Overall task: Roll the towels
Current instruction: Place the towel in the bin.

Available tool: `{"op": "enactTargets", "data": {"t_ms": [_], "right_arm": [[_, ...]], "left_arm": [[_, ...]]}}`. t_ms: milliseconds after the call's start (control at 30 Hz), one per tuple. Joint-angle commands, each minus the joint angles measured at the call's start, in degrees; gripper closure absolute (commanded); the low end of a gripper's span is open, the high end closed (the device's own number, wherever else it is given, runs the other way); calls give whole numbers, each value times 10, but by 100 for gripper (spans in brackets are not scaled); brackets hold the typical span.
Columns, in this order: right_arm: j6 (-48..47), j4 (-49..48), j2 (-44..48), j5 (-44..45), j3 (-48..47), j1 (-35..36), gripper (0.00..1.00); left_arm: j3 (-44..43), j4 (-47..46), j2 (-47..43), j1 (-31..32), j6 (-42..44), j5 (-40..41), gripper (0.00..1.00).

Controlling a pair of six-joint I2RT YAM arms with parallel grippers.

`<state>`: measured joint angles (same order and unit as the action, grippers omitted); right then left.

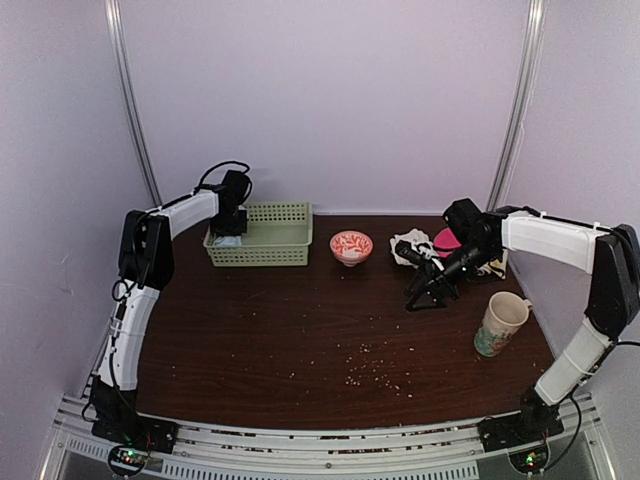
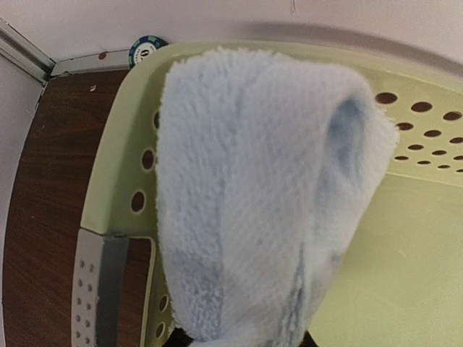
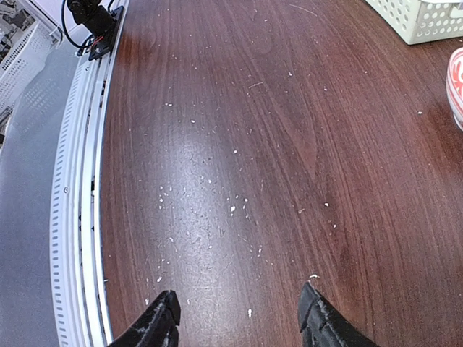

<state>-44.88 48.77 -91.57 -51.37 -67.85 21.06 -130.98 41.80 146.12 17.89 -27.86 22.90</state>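
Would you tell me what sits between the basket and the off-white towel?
A red-patterned bowl stands between the basket and the towel; the top view shows it.

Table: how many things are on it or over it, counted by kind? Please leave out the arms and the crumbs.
Basket: 1
Towels: 2, the pale blue towel at the basket, the off-white towel
Bowl: 1
Mug: 1
Round chip: 1
Pink item, kind unclear: 1
Total: 7
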Motion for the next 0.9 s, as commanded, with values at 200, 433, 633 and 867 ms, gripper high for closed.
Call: {"op": "enactTargets", "data": {"t_ms": [200, 433, 633, 867], "right_arm": [[-13, 17, -5, -3, -6, -4, 43], [-16, 21, -7, -3, -7, -4, 43], [-19, 25, -9, -6, -9, -5, 43], [-21, 27, -7, -6, -10, -4, 44]], "left_arm": [[-16, -24, 32, -8, -9, -22, 58], [-11, -23, 16, -8, -4, -19, 52], [-4, -26, -7, -8, 3, -16, 49], [14, -40, -33, -4, 5, -14, 44]]}}
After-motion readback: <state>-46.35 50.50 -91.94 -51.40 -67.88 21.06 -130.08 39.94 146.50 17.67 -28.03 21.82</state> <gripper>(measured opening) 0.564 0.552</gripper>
